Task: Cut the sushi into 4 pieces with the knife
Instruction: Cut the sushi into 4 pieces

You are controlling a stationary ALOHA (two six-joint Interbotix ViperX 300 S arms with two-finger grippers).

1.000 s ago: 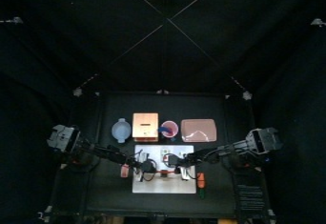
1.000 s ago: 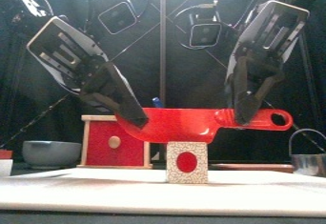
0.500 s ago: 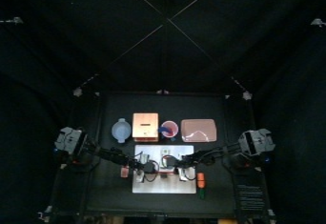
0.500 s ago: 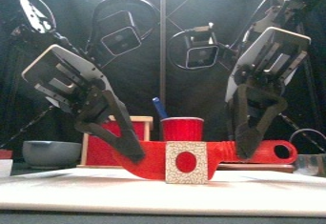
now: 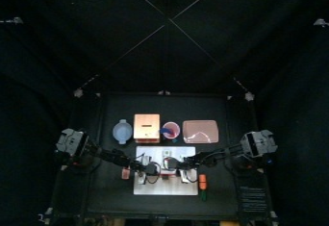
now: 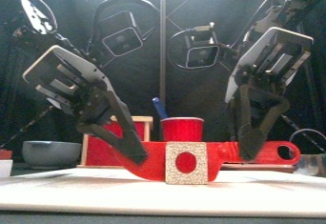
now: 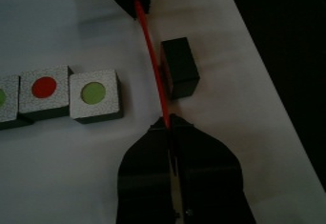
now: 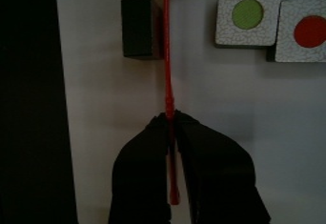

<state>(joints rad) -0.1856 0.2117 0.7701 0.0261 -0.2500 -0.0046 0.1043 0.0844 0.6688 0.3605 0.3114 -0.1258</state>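
My left gripper [image 6: 128,154] and right gripper [image 6: 256,149] both clamp the red knife [image 6: 237,153]. Front cam shows one sushi block [image 6: 188,162], wrist cams show other pieces [image 7: 95,96].

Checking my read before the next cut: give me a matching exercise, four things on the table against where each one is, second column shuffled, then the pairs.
1 red knife
2 blue knife
3 blue-grey bowl
4 lone sushi block

A standing in the red cup
B on the white board, alongside the blade
C left of the wooden box
D held between left gripper and right gripper

Pairs: 1-D, 2-A, 3-C, 4-B
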